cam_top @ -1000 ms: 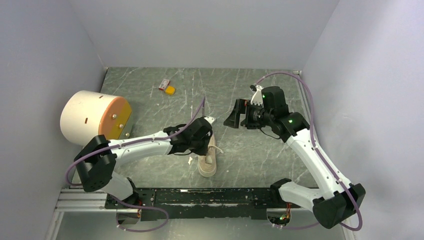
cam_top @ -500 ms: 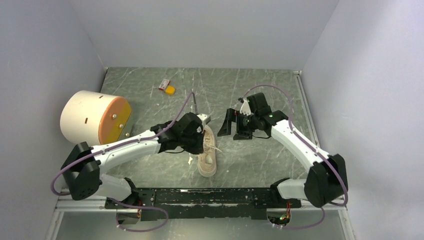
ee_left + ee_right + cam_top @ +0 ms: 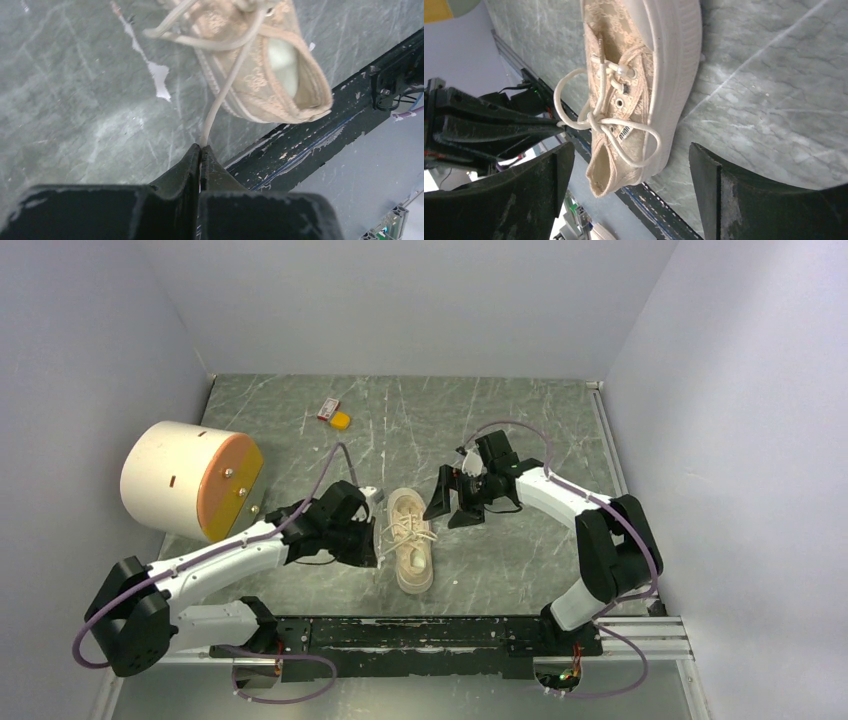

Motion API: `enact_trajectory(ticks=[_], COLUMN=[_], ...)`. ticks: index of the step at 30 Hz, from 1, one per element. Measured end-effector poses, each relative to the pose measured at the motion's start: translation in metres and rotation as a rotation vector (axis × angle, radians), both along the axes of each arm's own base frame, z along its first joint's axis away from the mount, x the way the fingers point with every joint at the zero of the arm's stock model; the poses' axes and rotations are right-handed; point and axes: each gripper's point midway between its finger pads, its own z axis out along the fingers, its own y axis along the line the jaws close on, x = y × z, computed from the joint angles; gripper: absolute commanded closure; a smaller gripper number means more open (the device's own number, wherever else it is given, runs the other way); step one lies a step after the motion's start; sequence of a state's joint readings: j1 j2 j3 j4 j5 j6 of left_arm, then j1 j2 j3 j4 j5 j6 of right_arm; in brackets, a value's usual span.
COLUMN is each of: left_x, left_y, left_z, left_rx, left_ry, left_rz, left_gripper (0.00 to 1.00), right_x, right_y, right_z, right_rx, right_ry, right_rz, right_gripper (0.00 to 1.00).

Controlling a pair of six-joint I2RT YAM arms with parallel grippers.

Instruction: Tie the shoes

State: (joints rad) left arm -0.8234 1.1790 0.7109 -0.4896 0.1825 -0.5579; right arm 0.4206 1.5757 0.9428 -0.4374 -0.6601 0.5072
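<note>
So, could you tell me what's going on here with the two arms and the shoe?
The two arms are tying a cream sneaker that lies on the table. The left gripper has its jaws shut on one lace, which runs fairly straight from the shoe to the jaws. The right gripper hovers at the shoe's other side with its jaws wide open, holding nothing. The rest of the lacing lies in loose loops; no tight bow shows yet.

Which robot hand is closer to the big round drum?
Left. The left gripper, shut on a lace, sits between the drum and the shoe. The right gripper, open, is on the shoe's other side, farther from the drum.
</note>
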Motion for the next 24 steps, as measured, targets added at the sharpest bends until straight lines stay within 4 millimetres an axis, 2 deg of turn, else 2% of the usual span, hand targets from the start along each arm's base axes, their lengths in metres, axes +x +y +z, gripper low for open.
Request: enact_trajectory(ticks=[5, 12, 13, 15, 16, 18, 20, 24], left_x=[-0.002, -0.008, -0.009, -0.009, -0.008, -0.006, -0.002, 0.015], left_y=[0.016, 0.026, 0.026, 0.025, 0.025, 0.022, 0.018, 0.007], left_z=[-0.006, -0.02, -0.021, -0.021, -0.021, -0.016, -0.008, 0.014], left_rx=[0.004, 0.012, 0.007, -0.006, -0.012, -0.035, -0.069, -0.159], left_ry=[0.024, 0.068, 0.075, 0.084, 0.08, 0.066, 0.031, -0.045], left_rz=[0.057, 0.092, 0.093, 0.092, 0.087, 0.078, 0.064, 0.04], left_gripper=[0.95, 0.95, 0.92, 0.69, 0.53, 0.41, 0.34, 0.33], right_x=[-0.005, -0.021, -0.024, -0.029, -0.031, -0.034, -0.035, -0.032], right_y=[0.005, 0.01, 0.011, 0.011, 0.011, 0.012, 0.013, 0.017], right_z=[-0.003, -0.011, -0.012, -0.015, -0.015, -0.016, -0.015, -0.01], right_rx=[0.065, 0.164, 0.179, 0.201, 0.207, 0.223, 0.242, 0.272], right_ry=[-0.019, -0.013, -0.012, -0.001, 0.004, 0.005, 0.001, -0.015], right_rz=[0.048, 0.095, 0.1, 0.107, 0.107, 0.109, 0.113, 0.121], right_gripper=[0.17, 0.21, 0.22, 0.22, 0.22, 0.23, 0.27, 0.27])
